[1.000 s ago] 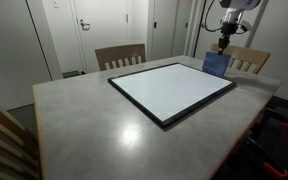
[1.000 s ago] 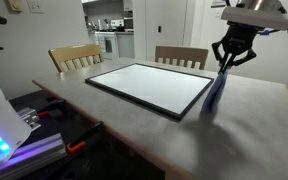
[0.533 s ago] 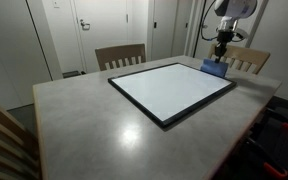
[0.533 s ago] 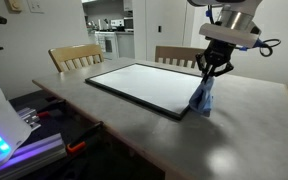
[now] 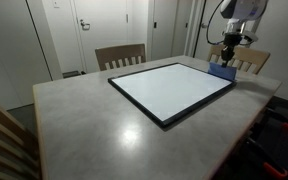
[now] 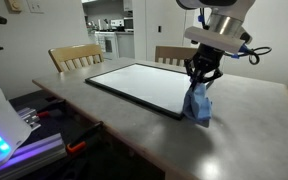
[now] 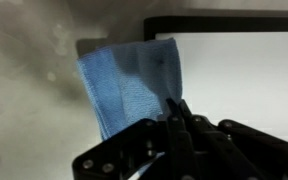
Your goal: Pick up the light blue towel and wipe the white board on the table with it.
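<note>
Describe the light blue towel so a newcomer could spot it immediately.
On the grey table lies a large black-framed white board. At one of its corners, the gripper pinches the light blue towel, which hangs down. It is the only small, soft, blue thing there.

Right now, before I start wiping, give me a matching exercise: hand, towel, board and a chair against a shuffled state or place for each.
Things:
1 hand
2 light blue towel
3 white board
4 wooden chair

States:
A lies flat on the table
B stands at the table's far side
C shut, by the board's corner
D hangs pinched from above

Pairs: 1-C, 2-D, 3-A, 4-B
</note>
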Controlling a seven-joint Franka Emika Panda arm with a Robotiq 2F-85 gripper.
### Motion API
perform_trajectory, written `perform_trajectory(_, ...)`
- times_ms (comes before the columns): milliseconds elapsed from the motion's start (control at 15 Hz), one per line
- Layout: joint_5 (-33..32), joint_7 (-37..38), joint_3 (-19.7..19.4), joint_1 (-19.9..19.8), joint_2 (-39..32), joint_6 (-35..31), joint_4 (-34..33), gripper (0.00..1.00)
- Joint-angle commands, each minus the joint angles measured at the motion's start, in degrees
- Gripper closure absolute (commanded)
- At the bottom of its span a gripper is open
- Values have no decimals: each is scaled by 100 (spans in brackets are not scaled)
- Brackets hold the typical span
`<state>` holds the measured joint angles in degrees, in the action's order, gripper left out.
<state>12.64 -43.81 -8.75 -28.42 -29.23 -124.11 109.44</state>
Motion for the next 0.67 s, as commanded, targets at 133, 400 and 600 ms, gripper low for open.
perform_trajectory(133, 372, -517, 218, -1, 615, -945, 1186, 99)
perform_trajectory(400, 990, -1119, 512, -51, 668, -1801, 1642, 99)
perform_trajectory(600, 1523, -1387, 673, -81, 767, -1777, 1904, 99)
